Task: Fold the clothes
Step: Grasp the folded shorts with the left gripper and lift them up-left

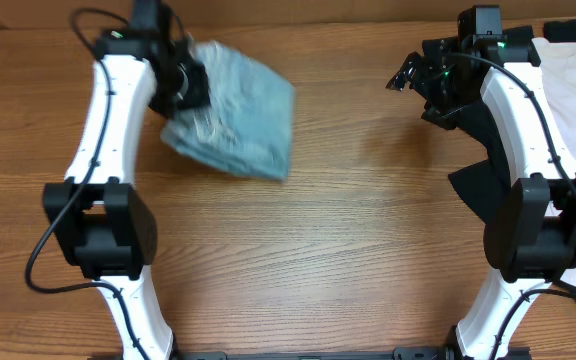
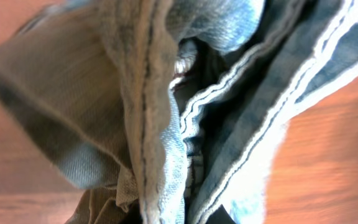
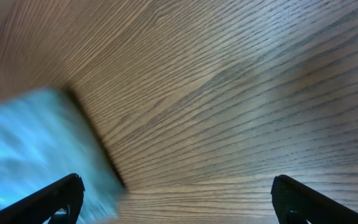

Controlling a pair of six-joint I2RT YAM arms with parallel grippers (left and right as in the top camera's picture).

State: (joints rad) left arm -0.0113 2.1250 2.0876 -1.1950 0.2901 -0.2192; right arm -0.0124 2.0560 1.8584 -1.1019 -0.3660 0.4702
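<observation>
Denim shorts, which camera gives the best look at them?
Overhead. It shows the denim shorts whole, as one bundle. The left wrist view is too close and shows only seams and hems. The right wrist view catches just a blurred blue corner.

Both arms share one build. The left arm (image 1: 108, 110) has glossy white, rounded link shells joined by chunky black joint housings (image 1: 103, 230), angular, with a rectangular cut-out on top. A thin black cable (image 1: 30, 268) loops out beside the lower joint. A second cable (image 1: 93, 11) arcs by the wrist, where a small green light (image 1: 118, 35) glows. The right arm (image 1: 513, 115) matches: white shells, a black joint block (image 1: 543, 225), a dark cable (image 1: 503, 72) running along the white link, and green lamps (image 1: 448, 72) inside the black wrist assembly. The right gripper (image 3: 176, 190) has matte black fingers (image 3: 51, 196) that taper to blunt wedge tips
</observation>
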